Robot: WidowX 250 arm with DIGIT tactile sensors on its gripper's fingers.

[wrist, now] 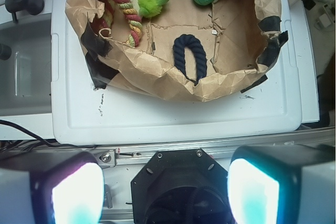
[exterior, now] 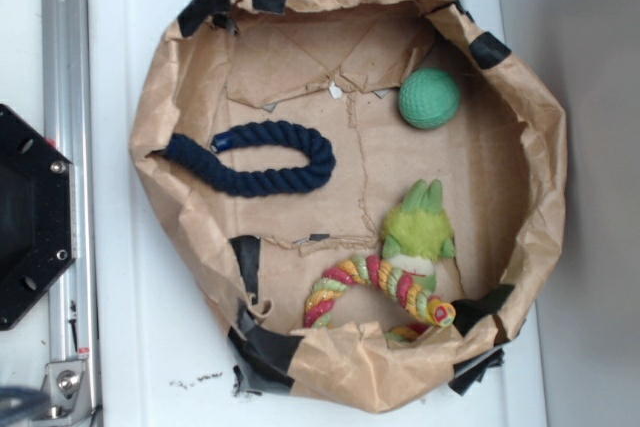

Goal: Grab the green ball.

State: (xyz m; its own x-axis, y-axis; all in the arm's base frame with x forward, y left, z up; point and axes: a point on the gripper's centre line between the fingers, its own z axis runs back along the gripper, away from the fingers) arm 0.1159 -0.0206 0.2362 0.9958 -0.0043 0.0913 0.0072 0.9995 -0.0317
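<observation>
**A:** Walk me across the scene, left to right.

**B:** From the exterior view: the black hexagonal mounting base (exterior: 30, 217) sits at the far left, beside a silver aluminium rail (exterior: 62, 147). Next comes the crumpled brown paper basin patched with black tape (exterior: 350, 377), resting on the white plastic tabletop (exterior: 120, 347). Inside it, a navy braided rope loop (exterior: 255, 162) lies on the left, the lime-green plush toy with ears on a multicoloured rope (exterior: 415, 237) is lower right, and the small round teal-green rubbery ball (exterior: 429, 98) is upper right, close to the paper wall.

**A:** And your gripper?

**B:** In the wrist view my gripper (wrist: 165, 192) hangs high, well back from the basin, over the base. Its two pads (wrist: 76, 192) sit wide apart with nothing between them.

**A:** So which step is this?

**B:** I judge it the very start: the approach is not yet made. The next move calls for travelling across the basin to its far corner, centring over the ball, then descending with the pads spread, keeping clear of the paper wall beside it.

**A:** How does the ball look?

**B:** Matte and finely dimpled, evenly round, lying alone on the paper floor, apart from the plush toy. It looks soft enough to grip, though it may roll if nudged.
</observation>
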